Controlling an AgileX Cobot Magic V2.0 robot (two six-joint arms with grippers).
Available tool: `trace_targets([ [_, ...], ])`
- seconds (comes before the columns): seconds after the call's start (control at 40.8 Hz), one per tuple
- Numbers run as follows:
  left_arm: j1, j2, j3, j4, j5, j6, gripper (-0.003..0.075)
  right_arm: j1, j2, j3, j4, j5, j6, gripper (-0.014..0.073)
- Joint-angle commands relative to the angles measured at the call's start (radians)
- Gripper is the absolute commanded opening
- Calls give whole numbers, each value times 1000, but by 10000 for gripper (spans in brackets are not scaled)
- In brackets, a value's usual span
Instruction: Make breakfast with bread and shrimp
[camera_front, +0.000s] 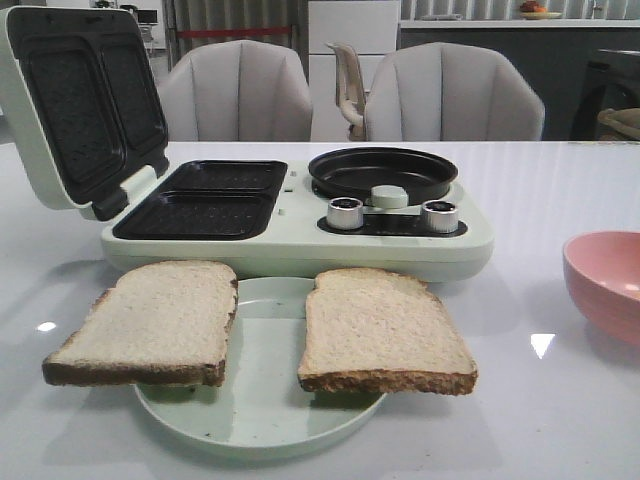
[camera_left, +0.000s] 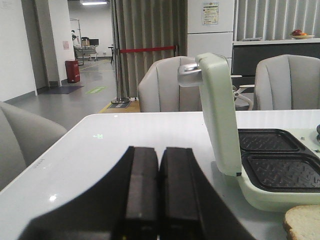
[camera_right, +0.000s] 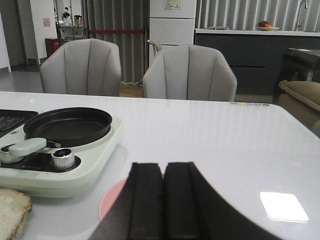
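Note:
Two slices of bread lie on a pale green plate (camera_front: 262, 410) at the front of the table: the left slice (camera_front: 150, 322) hangs over the plate's left rim, the right slice (camera_front: 382, 330) over its right side. The shrimp are out of view. My left gripper (camera_left: 159, 152) is shut with nothing in it, left of the breakfast maker; a corner of bread (camera_left: 304, 226) shows beside it. My right gripper (camera_right: 163, 167) is shut and empty, hovering over the pink bowl (camera_right: 112, 200). Neither gripper appears in the front view.
A pale green breakfast maker (camera_front: 300, 215) stands behind the plate, its lid (camera_front: 80, 100) raised, two dark grill wells (camera_front: 205, 200) exposed and a round black pan (camera_front: 382, 172) at its right. The pink bowl (camera_front: 605, 280) sits at the right edge. Grey chairs (camera_front: 450, 95) stand behind the table.

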Motion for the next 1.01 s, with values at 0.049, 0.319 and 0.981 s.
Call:
trace_targets([
  [0.049,1,-20,7,-9,-90,-5,101,0,-23,-19,3,-91,-2,35],
  [0.319,1,-20,7,-9,-90,-5,101,0,-23,-19,3,-91,-2,35],
  [0.981,-5,-20,-64,-6,-170,-5,101,-2,-23,-193,21,-17,-2,35],
])
